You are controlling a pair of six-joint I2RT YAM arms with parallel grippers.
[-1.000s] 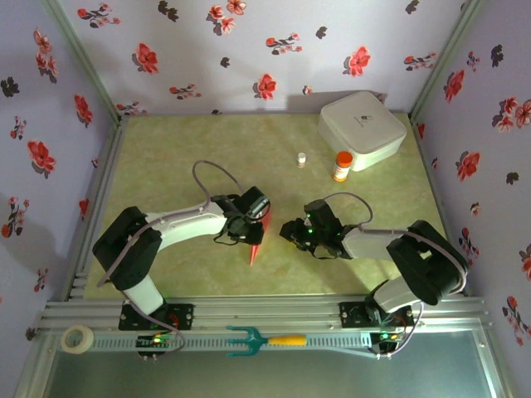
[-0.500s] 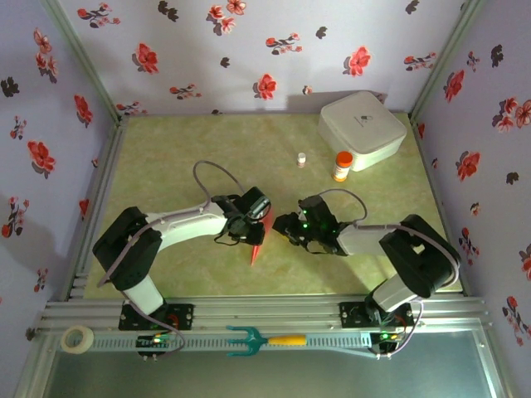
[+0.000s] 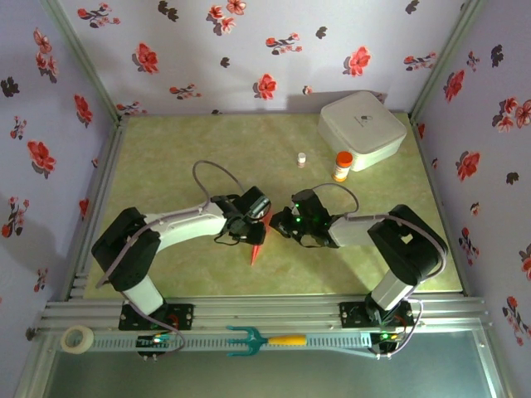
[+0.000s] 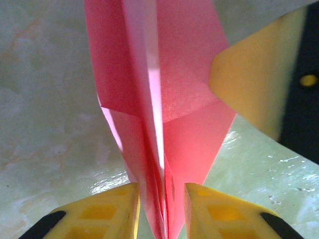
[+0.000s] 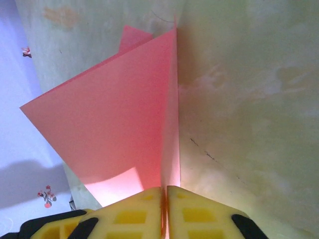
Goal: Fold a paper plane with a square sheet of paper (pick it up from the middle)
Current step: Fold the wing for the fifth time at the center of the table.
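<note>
Your right gripper [image 5: 164,191] is pressed together on a thin upright edge of the paper plane [image 5: 114,124], pinching it, with the green worktop [image 5: 249,99] behind. Your left gripper [image 4: 162,199] sits close around the plane's folded centre layers. A sliver of gap shows on either side, so you cannot tell whether it truly clamps. In the top view the two grippers meet near mid-worktop, and the plane's sharp tip points toward the arm bases.
</note>
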